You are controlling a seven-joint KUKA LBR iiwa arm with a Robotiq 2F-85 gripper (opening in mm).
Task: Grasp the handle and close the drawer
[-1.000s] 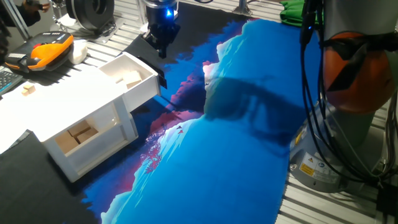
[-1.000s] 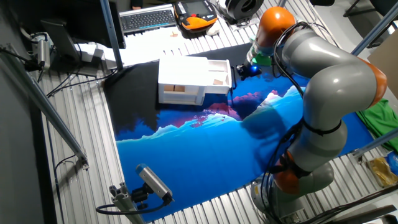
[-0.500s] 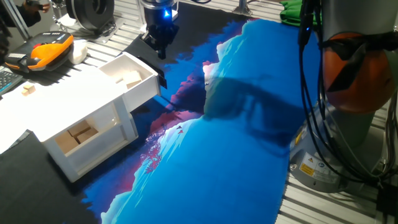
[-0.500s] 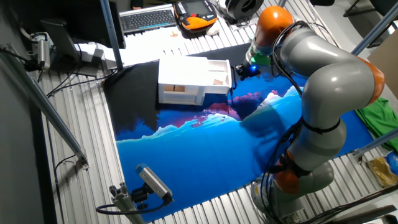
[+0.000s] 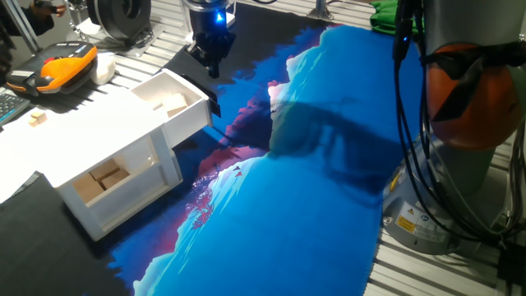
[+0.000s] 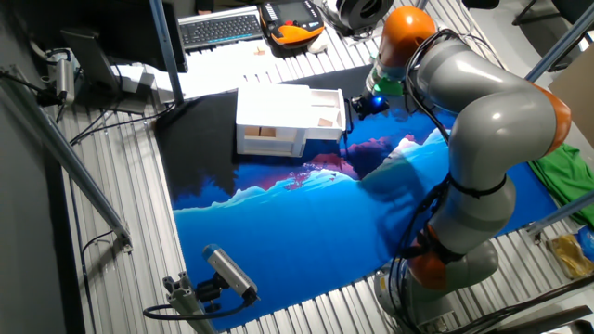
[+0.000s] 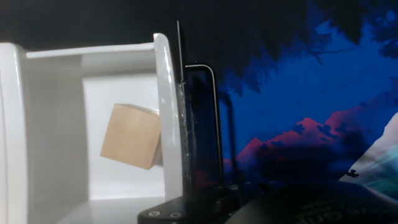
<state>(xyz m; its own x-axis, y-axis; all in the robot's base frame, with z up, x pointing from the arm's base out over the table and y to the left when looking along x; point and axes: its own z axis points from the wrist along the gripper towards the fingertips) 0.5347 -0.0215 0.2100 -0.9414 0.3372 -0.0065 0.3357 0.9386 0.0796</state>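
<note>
handle [image 7: 202, 118] on the front of the open drawer [image 5: 168, 103], near the bench's back edge | gripper [image 5: 211, 57] above it, fingers' gap unreadable (hand view too dark) | step: approach | next: descend, straddle, clamp, push in

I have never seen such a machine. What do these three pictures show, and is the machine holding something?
The grey and orange machine is a robot arm with a two-finger gripper at its end. Two pictures come from fixed cameras on different sides of the table; the third comes from a camera on the hand, looking along the fingers. On the table lies a blue printed cloth, and on it stands a white cabinet. Its drawer is pulled open and holds a wooden block. A black handle sits on the drawer front. The gripper hangs above the handle and holds nothing; whether its fingers are open cannot be told.
</note>
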